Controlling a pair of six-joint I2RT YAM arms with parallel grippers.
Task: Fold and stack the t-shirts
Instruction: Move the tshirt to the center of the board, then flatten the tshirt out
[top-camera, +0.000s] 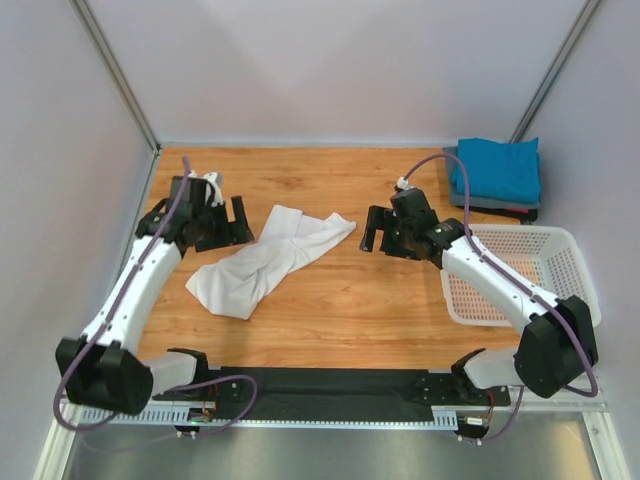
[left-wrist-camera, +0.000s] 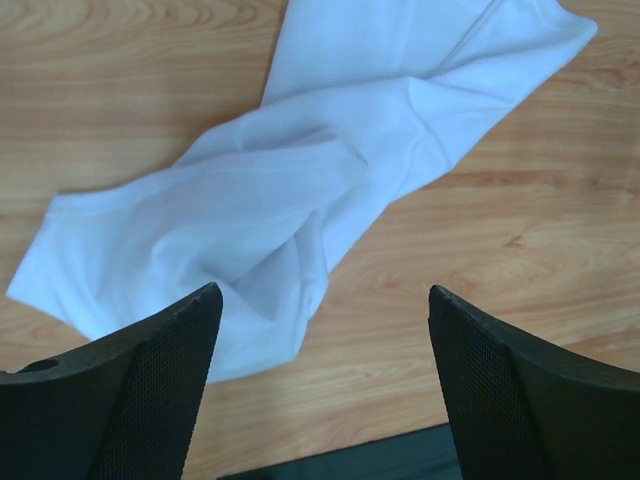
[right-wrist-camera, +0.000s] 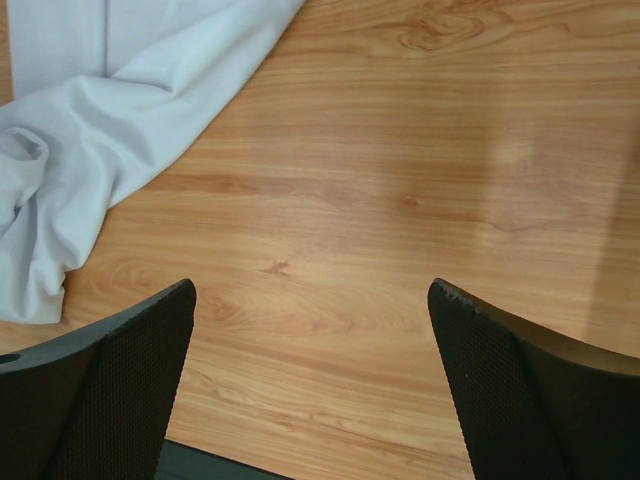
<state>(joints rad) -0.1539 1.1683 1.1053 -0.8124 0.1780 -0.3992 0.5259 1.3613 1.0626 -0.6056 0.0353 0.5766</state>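
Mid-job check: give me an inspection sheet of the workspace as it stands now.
Surface: wooden table, black mat along the near edge.
Job's things: white t-shirt crumpled and unfolded mid-table; teal t-shirt folded on a dark grey t-shirt, far right corner.
Clutter: white mesh basket at the right edge.
Grippers: left gripper open by the white t-shirt, holding nothing; right gripper open over bare wood.
Cables: purple cable looped along each arm, clear of the shirts.
Surroundings: pale walls, metal frame posts.
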